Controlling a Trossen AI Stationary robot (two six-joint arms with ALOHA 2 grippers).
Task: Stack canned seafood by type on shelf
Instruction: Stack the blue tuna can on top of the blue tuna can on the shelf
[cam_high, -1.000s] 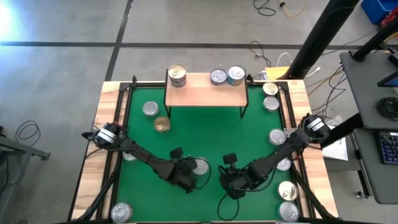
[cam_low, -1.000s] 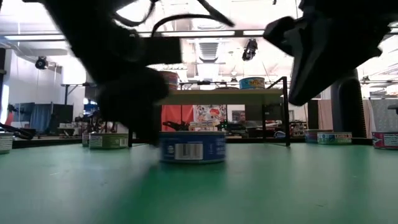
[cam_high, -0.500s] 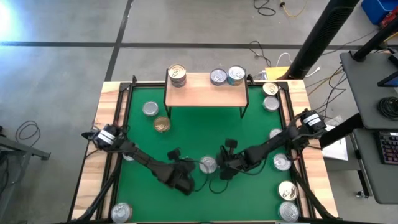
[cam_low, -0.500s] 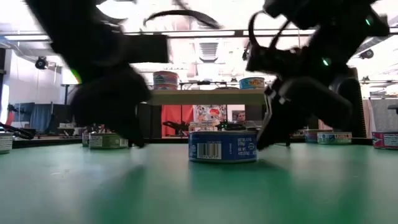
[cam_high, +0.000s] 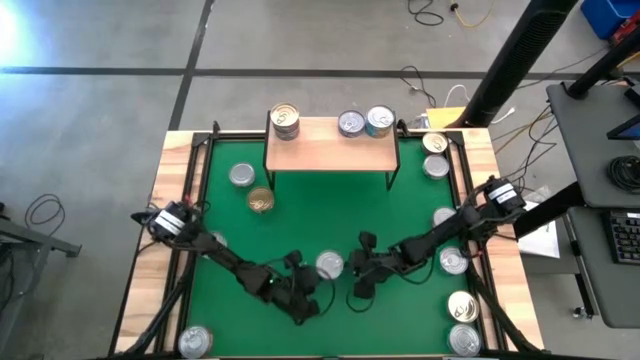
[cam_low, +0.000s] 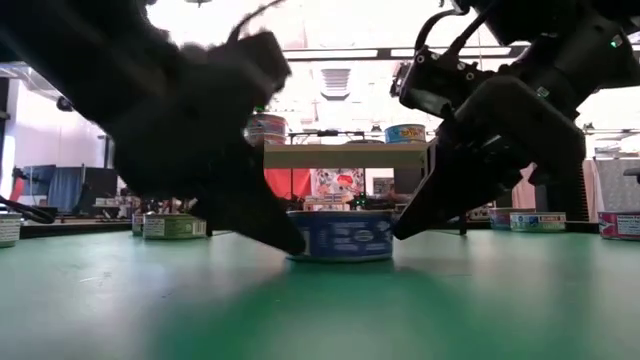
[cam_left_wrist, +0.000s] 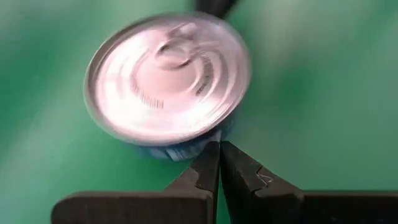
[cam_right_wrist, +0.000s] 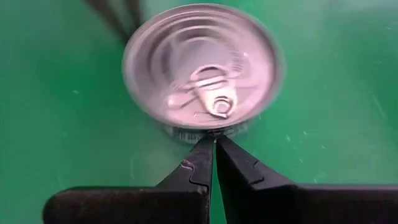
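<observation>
Blue-sided tin (cam_high: 329, 265) upright on green mat, near centre, well short of shelf (cam_high: 331, 146). Left gripper (cam_left_wrist: 219, 149) and right gripper (cam_right_wrist: 213, 140) both pinched together, empty, tips against opposite sides. Likely rigid, light, slippery; best clamped across side wall, below rim.

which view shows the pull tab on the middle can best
The right wrist view: it looks down on the can, so the pull tab is sharp. The left wrist view shows the same lid blurred. The high view shows it as a small silver disc, and the low view shows only its blue side.
</observation>
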